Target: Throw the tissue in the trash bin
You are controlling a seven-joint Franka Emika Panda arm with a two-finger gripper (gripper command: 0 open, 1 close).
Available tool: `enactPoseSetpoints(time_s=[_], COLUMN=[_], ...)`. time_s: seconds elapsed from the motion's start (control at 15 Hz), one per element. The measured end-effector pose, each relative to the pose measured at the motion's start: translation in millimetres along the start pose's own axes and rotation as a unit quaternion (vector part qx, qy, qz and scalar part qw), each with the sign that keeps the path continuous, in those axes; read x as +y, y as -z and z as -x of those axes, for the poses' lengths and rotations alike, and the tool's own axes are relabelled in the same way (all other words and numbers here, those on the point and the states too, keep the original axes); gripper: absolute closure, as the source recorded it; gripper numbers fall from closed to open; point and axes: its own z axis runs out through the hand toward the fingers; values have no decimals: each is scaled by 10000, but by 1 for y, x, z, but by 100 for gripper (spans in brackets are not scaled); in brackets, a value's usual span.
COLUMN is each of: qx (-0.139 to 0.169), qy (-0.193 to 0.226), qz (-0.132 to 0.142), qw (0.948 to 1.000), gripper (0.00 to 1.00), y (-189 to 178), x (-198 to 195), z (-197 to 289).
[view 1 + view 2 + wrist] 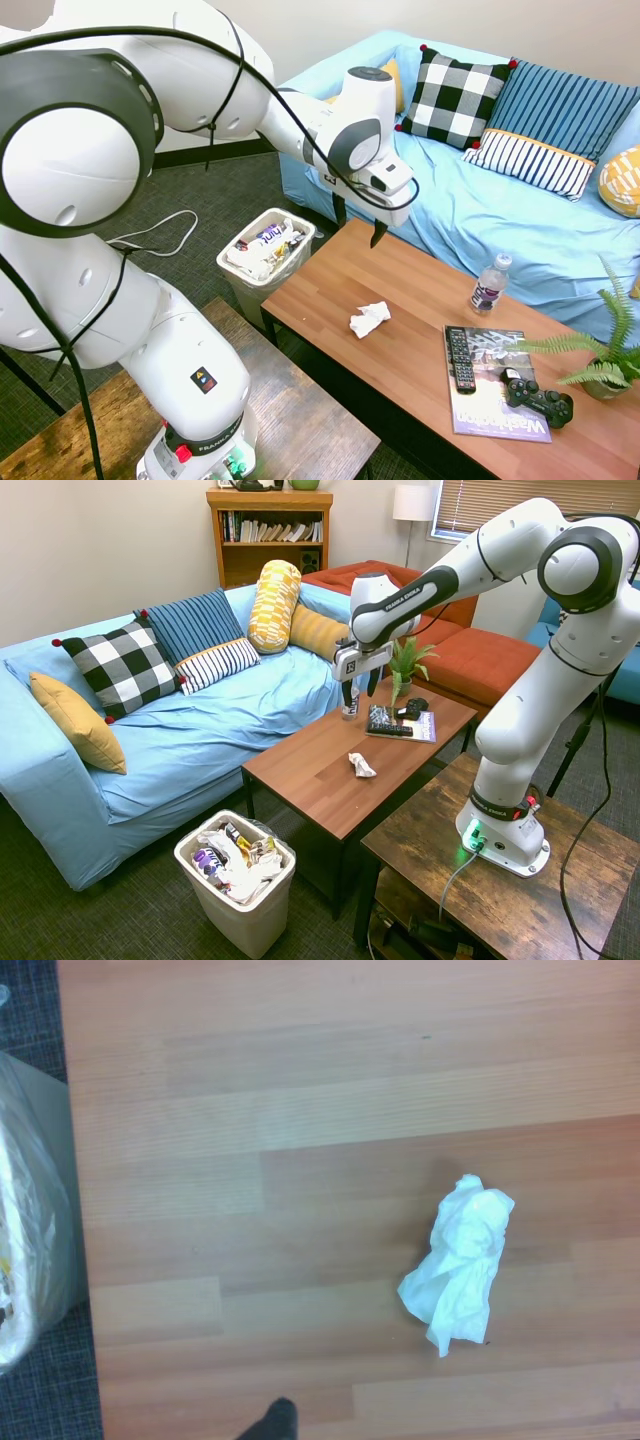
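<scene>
The gripper (358, 224) hangs open and empty above the table (420, 330), the tissue (369, 319) lying below it (bin (266, 250) beyond the table's end).

Two wide room cams, one close wrist cam.
First looks past my base toward the sofa (520, 215); second looks along the table from the bin's end; wrist looks straight down. All share the coffee table (320, 770).
</scene>
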Motion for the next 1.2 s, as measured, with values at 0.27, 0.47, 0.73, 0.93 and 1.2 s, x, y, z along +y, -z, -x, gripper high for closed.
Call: enactPoseSetpoints(time_s=[0.27, 0.47, 0.73, 0.93, 1.2], qx=[-55, -125, -280, -430, -562], qy=[-34, -294, -758, -958, -1225], qz=[55, 98, 359, 533, 669], qw=[10000, 9994, 9961, 9930, 9886], gripper=[0, 0, 0, 0, 0], y=[-11, -50, -134, -192, -244], x=[0, -2, -3, -2, 0], z=[0, -4, -20, -39, -57])
